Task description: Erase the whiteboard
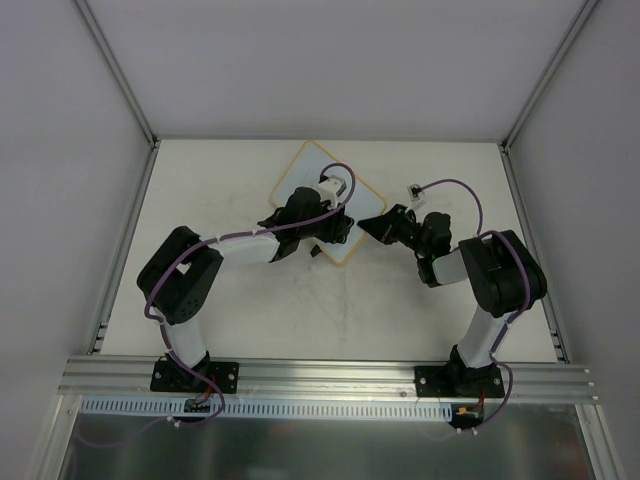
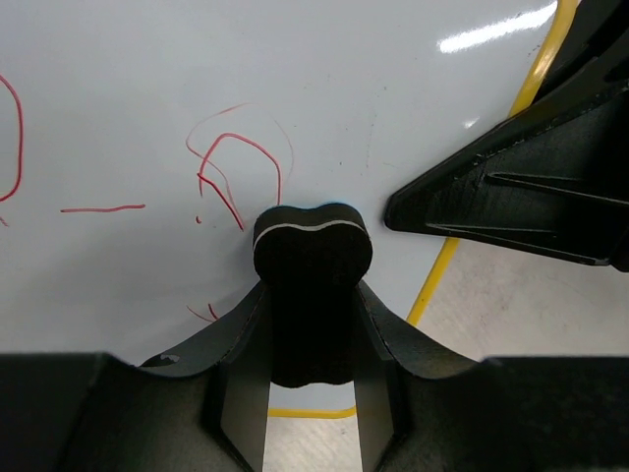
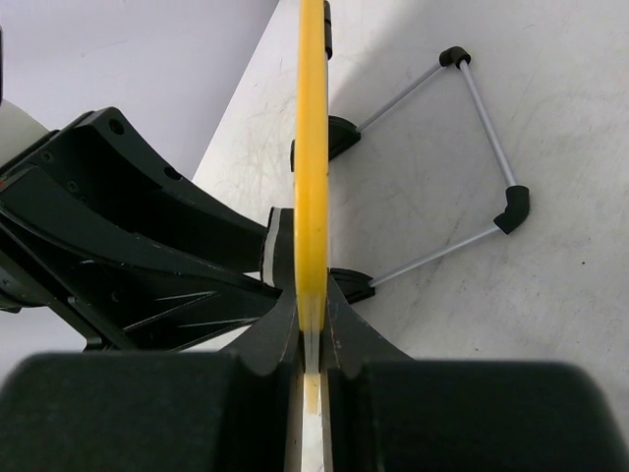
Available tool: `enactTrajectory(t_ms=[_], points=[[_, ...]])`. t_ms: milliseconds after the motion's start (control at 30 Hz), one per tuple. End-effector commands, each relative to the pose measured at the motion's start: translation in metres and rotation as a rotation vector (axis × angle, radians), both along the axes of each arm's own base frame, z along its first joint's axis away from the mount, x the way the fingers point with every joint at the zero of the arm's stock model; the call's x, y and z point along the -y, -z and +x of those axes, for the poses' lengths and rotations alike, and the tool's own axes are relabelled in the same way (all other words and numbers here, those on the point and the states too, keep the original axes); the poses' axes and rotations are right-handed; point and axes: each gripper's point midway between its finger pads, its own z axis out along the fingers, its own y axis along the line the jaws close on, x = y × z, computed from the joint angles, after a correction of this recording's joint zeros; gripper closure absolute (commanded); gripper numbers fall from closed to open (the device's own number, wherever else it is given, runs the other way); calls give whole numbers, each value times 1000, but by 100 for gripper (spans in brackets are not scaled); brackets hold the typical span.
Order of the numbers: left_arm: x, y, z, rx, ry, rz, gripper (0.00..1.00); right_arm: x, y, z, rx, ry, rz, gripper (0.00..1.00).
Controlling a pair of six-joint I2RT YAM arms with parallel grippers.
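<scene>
Starting at the left of the left wrist view, red scribbles (image 2: pixel 236 167) sit on the whiteboard (image 2: pixel 393 79). They lie up and to the left of the eraser (image 2: pixel 313 265). The left gripper (image 2: pixel 313 329) is squeezed tight on that black eraser, which touches the board at the bottom middle. On the right side, the right gripper (image 3: pixel 312 324) pinches the board's yellow edge and has nothing else. I think the left arm must rub up and left to reach the marks.
</scene>
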Motion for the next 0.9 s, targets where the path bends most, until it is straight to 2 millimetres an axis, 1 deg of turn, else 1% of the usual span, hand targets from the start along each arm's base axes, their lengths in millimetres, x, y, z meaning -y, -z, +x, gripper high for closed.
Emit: enactTrajectory(t_ms=[0, 167, 233, 267, 300, 333, 467, 500, 567, 633, 767, 800, 867], points=[[-25, 3, 35, 66, -97, 90, 100, -16, -75, -7, 322, -87, 82, 100], [-58, 17, 55, 69, -202, 146, 100, -17, -76, -7, 322, -88, 83, 100], [-66, 21, 60, 65, -220, 149, 100, -17, -76, -7, 325, -88, 83, 100], [-70, 21, 63, 52, -232, 138, 100, -17, -76, -7, 325, -88, 83, 100], [-80, 22, 68, 35, -251, 123, 100, -17, -76, -8, 322, -90, 84, 100], [-81, 21, 67, 18, -246, 97, 100, -17, -76, -8, 324, -90, 84, 100], [-105, 13, 73, 53, -317, 113, 100, -17, -76, -8, 324, -91, 84, 100], [-105, 9, 76, 55, -319, 113, 100, -17, -77, -7, 325, -88, 84, 100], [-113, 16, 77, 21, -338, 150, 100, -17, -77, -8, 325, -90, 85, 100], [-110, 15, 78, 14, -330, 150, 100, -18, -77, -8, 326, -91, 86, 100], [-95, 15, 70, -11, -277, 114, 100, -18, -76, -8, 324, -91, 84, 100], [-89, 16, 67, -11, -268, 116, 100, -17, -76, -8, 324, -91, 83, 100], [-84, 20, 65, -19, -266, 121, 100, -17, -76, -8, 325, -90, 83, 100]])
